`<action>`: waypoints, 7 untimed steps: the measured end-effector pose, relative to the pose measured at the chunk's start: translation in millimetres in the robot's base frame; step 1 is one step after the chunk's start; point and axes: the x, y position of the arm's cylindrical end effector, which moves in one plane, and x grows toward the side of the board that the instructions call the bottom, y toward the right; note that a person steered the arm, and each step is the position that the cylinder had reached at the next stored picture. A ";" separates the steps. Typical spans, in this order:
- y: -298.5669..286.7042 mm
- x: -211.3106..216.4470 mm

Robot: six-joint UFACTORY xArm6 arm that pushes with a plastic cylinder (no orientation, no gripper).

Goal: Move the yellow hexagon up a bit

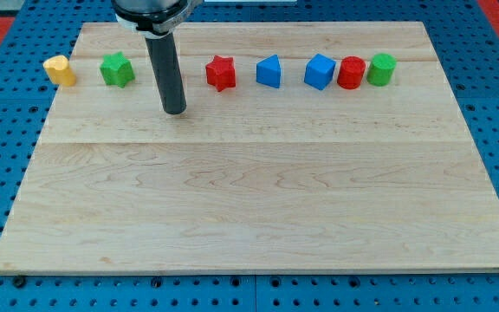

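Note:
The yellow heart (59,69) lies at the board's upper left edge, the leftmost in a row of blocks. My tip (174,112) rests on the board, just in front of the yellow hexagon, which the rod hides, and slightly below the row. It stands between the green star (117,69) and the red star (221,73) and touches neither. The green star lies between my tip and the yellow heart.
Further right in the row are a blue block (268,71), a blue cube (319,71), a red cylinder (351,73) and a green cylinder (381,69). The wooden board (249,199) lies on a blue perforated table. The rod hides a strip of the row.

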 end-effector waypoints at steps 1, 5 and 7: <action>0.0 -1.7; -0.6 18.9; -40.4 14.6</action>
